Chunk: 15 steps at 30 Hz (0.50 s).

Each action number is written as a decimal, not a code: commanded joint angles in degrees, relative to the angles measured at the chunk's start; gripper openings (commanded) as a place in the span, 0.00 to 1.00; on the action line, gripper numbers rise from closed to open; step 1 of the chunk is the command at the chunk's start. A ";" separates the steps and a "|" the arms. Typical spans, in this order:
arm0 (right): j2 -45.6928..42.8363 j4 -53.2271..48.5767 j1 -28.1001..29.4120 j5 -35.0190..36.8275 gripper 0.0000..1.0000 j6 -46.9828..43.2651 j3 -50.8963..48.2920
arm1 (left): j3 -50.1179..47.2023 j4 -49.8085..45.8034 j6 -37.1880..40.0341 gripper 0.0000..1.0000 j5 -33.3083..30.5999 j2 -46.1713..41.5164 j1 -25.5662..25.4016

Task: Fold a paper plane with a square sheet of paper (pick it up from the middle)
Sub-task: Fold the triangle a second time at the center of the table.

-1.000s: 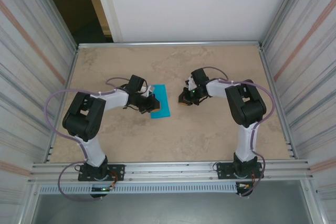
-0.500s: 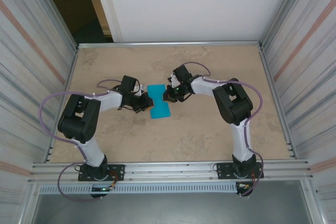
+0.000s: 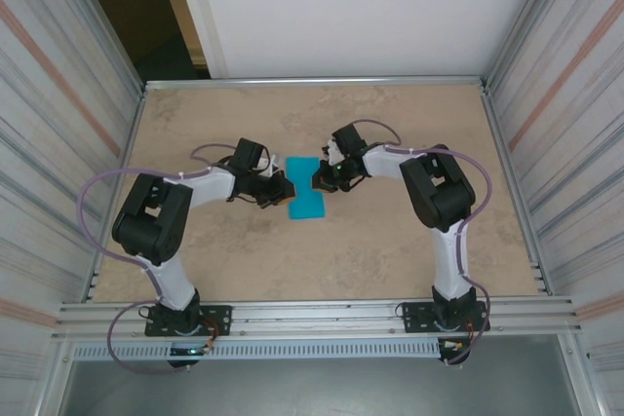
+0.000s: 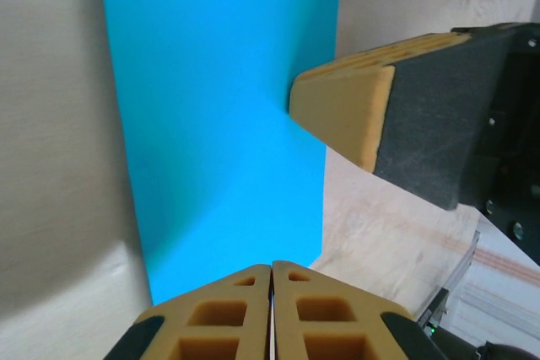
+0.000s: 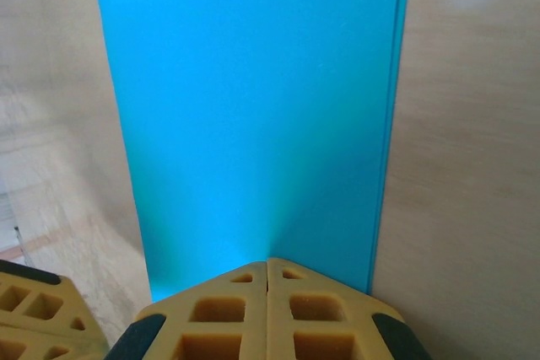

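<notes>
Meanwhile, the blue sheet of paper (image 3: 305,190), folded to a long strip, lies on the table (image 3: 409,241). The left gripper (image 3: 288,194) meets the sheet's left edge at mid-length, the right gripper (image 3: 317,180) its right edge opposite. Both grippers have their fingers pressed together; whether paper is caught between them cannot be told.

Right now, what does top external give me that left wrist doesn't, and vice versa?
Top external, not left wrist: the left arm and right arm whole, bases to wrists, on the beige table. Left wrist, not top external: the left gripper shut at the near edge of the folded blue paper, and a tan finger of the right gripper at its side edge. Both: the paper between the two grippers.
</notes>
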 commanded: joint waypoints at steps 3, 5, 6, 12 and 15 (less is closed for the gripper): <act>0.56 -6.05 -3.63 7.39 0.04 0.20 -5.03 | 5.66 1.12 -1.02 0.11 3.37 5.04 -2.51; 0.62 -6.22 -3.94 7.54 0.04 0.28 -5.13 | 7.43 0.34 -1.07 0.10 3.85 6.52 -3.37; 0.46 -6.31 -3.99 7.68 0.04 0.42 -5.05 | 8.27 -0.38 -0.85 0.10 3.62 7.00 -3.92; 1.11 -6.33 -3.91 8.19 0.04 1.52 -5.15 | 8.40 -4.07 -0.21 0.10 1.58 8.61 -5.21; 1.66 -6.82 -4.03 8.69 0.04 1.61 -5.13 | 7.17 -5.68 0.05 0.10 1.18 8.94 -5.28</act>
